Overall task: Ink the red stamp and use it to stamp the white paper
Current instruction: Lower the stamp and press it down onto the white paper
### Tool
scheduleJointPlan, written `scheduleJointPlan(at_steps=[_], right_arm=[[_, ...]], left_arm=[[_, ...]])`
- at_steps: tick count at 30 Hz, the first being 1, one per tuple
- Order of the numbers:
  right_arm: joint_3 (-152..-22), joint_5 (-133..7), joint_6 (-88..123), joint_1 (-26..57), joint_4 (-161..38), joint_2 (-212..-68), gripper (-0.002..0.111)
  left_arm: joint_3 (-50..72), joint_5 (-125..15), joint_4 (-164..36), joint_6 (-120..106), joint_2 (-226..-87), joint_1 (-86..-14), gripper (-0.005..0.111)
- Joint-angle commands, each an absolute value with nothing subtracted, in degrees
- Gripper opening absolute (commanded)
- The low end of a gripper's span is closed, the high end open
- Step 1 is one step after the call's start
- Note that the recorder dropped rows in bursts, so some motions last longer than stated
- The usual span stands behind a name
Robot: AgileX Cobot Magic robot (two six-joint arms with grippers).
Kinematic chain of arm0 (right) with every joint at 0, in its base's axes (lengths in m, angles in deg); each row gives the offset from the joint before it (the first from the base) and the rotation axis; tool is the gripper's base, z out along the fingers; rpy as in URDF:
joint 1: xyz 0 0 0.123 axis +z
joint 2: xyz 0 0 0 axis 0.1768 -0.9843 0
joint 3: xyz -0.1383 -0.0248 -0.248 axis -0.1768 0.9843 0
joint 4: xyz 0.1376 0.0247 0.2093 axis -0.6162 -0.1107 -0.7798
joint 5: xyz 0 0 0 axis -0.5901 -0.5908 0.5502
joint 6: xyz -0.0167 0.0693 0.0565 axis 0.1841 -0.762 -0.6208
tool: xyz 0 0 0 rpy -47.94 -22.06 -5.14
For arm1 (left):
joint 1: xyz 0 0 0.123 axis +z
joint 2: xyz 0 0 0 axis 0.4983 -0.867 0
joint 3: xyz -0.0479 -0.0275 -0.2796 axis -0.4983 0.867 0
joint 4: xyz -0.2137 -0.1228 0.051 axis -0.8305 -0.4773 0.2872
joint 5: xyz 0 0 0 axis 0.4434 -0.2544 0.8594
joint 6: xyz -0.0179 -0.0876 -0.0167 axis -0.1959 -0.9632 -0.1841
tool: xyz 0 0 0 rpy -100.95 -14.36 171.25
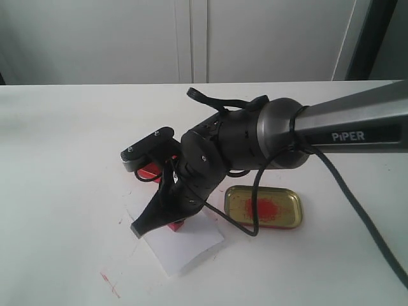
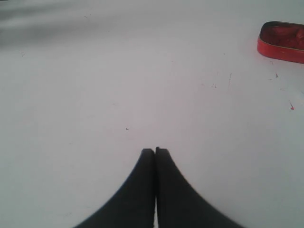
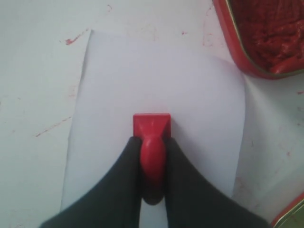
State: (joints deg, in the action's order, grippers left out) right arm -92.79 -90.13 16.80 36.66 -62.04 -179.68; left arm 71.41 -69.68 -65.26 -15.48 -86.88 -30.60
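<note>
**Red plastic stamp with square base and stubby handle [image 3: 152, 127]: position and grip state**

1. Task items, one of each.
   - The red stamp is clamped by its handle between the right fingers [image 3: 190, 185], which are closed narrowly on it from both sides.
   - Its square base sits over the thin white rectangular paper sheet [image 3: 142, 80], inside the sheet's edges.
   - The exterior view shows the base low at the white paper. Whether it presses on the sheet cannot be told.

2. Fingers, two sets.
   - The right fingers hold the red stamp as stated above.
   - The left fingers [image 2: 137, 190] are closed tip to tip with nothing between them, over bare counter [image 1: 57, 159].

3. Containers, two.
   - One red rectangular tin of lumpy red paste [image 3: 266, 33] lies just beside a corner of the white paper.
   - One gold-coloured shallow tin lid with a red smear inside [image 1: 264, 207] lies near the sheet on another side.
   - Red tin and gold lid stand apart from each other.

4. Arm, one in the exterior view.
   - The dark arm marked "PiPER" [image 1: 347, 136] reaches in from the right of that view.

5. Surface and room.
   - The counter is white and flat. Several red streaks [image 1: 109, 284] mark it around the sheet.
   - Behind the counter stand white panels [image 1: 255, 38] with vertical seams.
</note>
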Motion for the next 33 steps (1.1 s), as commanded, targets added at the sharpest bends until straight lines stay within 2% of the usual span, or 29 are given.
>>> scheduleJointPlan(at_steps=[1,13,33], right_arm=[[-92.7,-89.5,14.7,36.6,-61.5,-179.0,0.000],[-92.6,-89.2,11.5,35.1,-67.4,-179.6,0.000],[-92.6,-95.3,25.7,28.6,-89.0,-181.4,0.000]], left_arm=[[71.7,-69.4,-65.2,-15.4,-86.6,-30.6,0.000],[71.7,-69.4,-65.2,-15.4,-86.6,-30.6,0.000],[71.7,-69.4,-65.2,-15.4,-86.6,-30.6,0.000]])
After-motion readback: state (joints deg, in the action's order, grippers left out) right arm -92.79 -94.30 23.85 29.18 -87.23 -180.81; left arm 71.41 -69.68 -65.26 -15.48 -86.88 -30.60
